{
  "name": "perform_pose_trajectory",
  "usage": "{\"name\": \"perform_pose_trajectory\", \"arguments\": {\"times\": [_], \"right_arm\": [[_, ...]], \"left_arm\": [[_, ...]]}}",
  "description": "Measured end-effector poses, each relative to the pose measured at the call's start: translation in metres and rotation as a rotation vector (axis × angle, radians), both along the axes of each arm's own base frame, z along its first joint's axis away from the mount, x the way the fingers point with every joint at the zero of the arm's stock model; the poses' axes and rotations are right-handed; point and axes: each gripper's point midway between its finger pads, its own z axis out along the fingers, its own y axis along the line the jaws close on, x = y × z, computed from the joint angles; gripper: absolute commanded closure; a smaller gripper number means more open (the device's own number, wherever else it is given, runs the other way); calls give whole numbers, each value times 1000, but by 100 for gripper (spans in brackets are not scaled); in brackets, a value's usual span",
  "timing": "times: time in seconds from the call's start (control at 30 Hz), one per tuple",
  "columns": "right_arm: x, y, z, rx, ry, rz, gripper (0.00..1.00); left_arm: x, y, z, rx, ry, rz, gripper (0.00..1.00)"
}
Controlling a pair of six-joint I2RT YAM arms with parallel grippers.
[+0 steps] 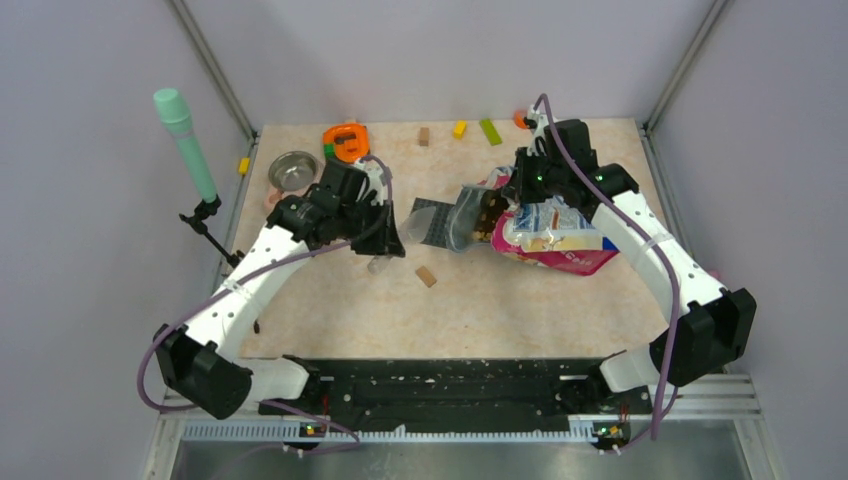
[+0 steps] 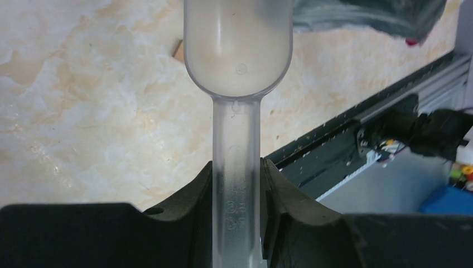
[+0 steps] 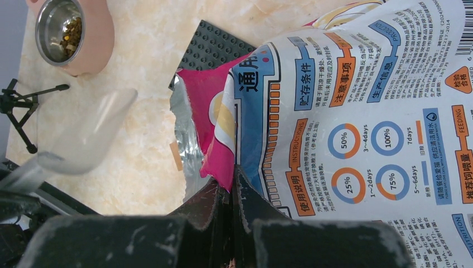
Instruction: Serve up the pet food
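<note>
The pink-and-blue pet food bag (image 1: 555,238) lies on its side at the table's right, its open mouth facing left with dark kibble (image 1: 487,213) showing inside. My right gripper (image 3: 234,184) is shut on the bag's (image 3: 357,111) pink edge by the mouth; it also shows in the top view (image 1: 525,195). My left gripper (image 2: 237,184) is shut on the handle of a clear plastic scoop (image 2: 238,44), whose bowl looks empty. It hovers over the table left of the bag (image 1: 388,245). A steel bowl (image 3: 60,32) in a pink holder holds a little kibble at the far left (image 1: 292,172).
A dark grey studded plate (image 1: 428,222) lies under the bag's mouth. A tan block (image 1: 427,276) lies mid-table. An orange object (image 1: 346,142) and small coloured blocks (image 1: 490,131) stand along the back edge. A green microphone on a tripod (image 1: 186,140) stands off the left edge.
</note>
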Motion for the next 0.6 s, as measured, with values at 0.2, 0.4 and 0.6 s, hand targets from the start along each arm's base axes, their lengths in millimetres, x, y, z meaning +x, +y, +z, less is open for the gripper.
{"name": "perform_pose_trajectory", "arguments": {"times": [0.2, 0.4, 0.6], "right_arm": [[0, 0, 0, 0, 0, 0, 100], [0, 0, 0, 0, 1, -1, 100], [0, 0, 0, 1, 2, -5, 100]], "left_arm": [[-16, -3, -3, 68, -61, -153, 100], [9, 19, -4, 173, -189, -36, 100], [29, 27, 0, 212, -261, 33, 100]]}}
